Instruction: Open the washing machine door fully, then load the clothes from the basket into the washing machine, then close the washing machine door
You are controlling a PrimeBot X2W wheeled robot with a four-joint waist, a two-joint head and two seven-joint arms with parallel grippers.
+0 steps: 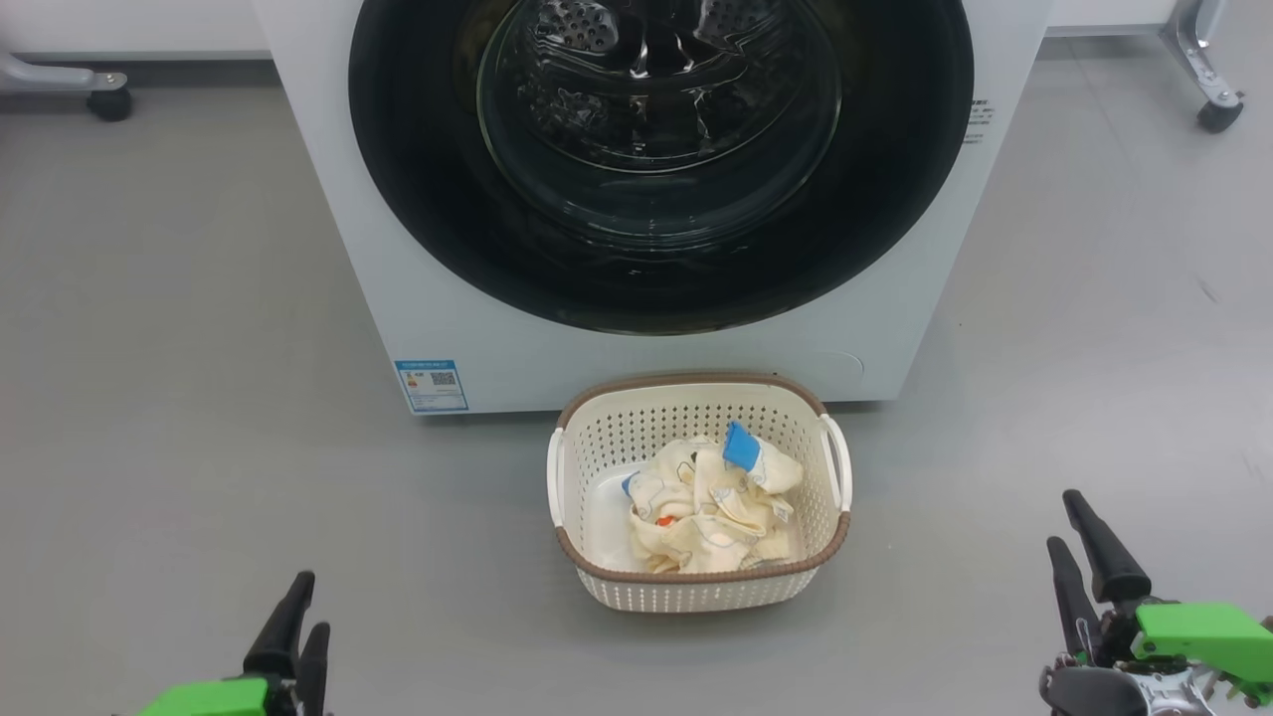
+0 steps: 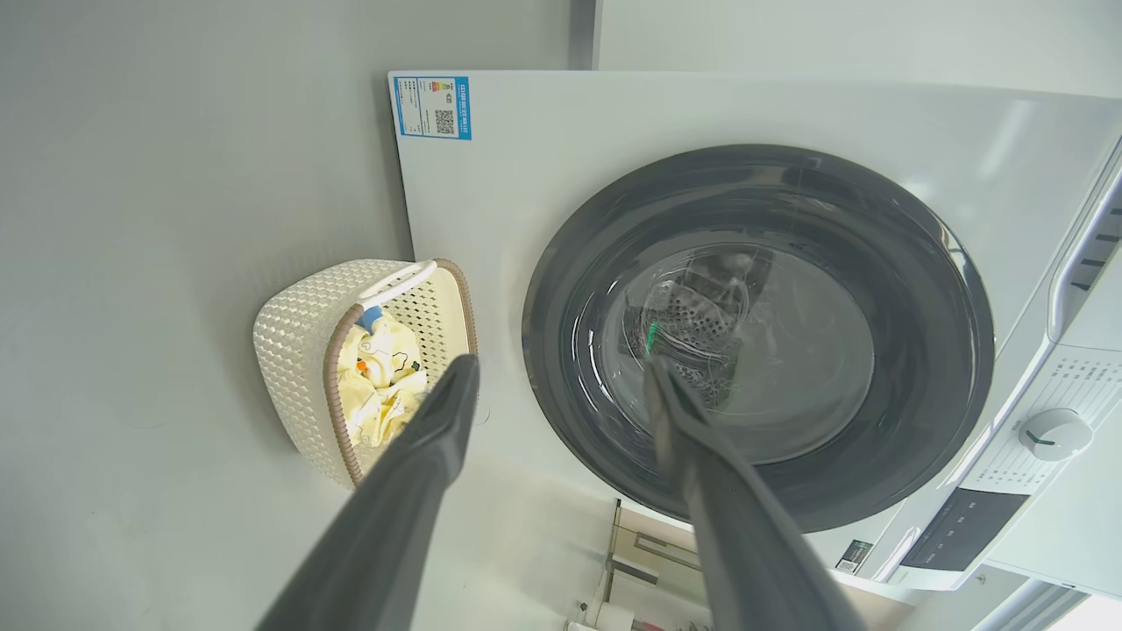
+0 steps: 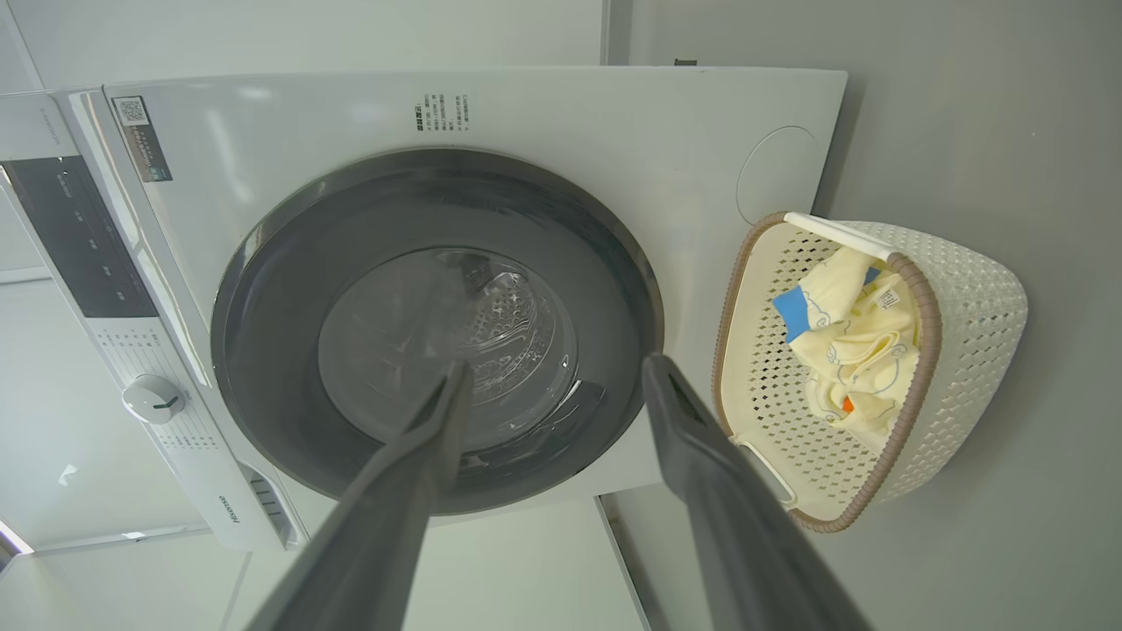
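The white washing machine [image 1: 636,353] stands straight ahead, and its round black-rimmed door [image 1: 895,199] lies flush against the front, closed. On the floor just before it sits the cream basket [image 1: 696,589] holding the cream-yellow clothes [image 1: 706,507] with blue patches. My left gripper [image 1: 298,609] hangs low at the left and my right gripper [image 1: 1072,522] low at the right, both well short of the basket. In the wrist views the left gripper [image 2: 561,368] and the right gripper [image 3: 557,368] stand open, with nothing between the fingers.
Grey floor surrounds the machine and basket. Wheeled frame legs stand at the far left [image 1: 99,94] and far right [image 1: 1208,94]. A control panel with a white knob [image 2: 1052,434] runs along the machine's top. A blue sticker [image 1: 431,385] marks its lower left front.
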